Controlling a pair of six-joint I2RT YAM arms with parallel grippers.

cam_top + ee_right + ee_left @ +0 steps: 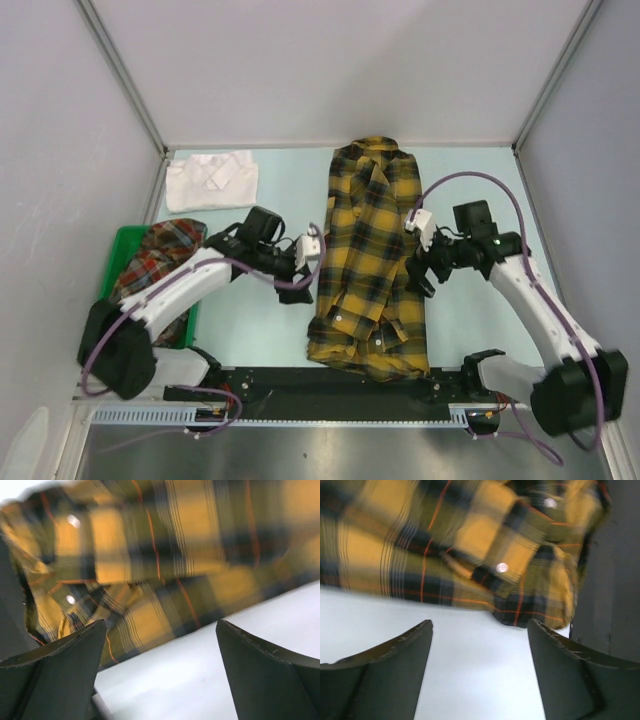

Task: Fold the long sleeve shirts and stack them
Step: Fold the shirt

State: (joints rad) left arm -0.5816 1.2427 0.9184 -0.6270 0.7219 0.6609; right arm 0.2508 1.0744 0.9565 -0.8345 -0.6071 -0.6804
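Your left claw (480, 630) and right claw (161, 630) gape empty at 9 and 3 o'clock of the yellow-and-black plaid cloth shirt (372, 260), apparently folded lengthwise on the pale desk (250, 330).

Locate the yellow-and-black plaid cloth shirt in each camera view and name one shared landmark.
Top external: yellow-and-black plaid cloth shirt, mid-frame, collar farthest away.
Left wrist: fills the top, above the left claw.
Right wrist: fills the top, above the right claw.
Shared landmark: dark strip by the shirt's hem.
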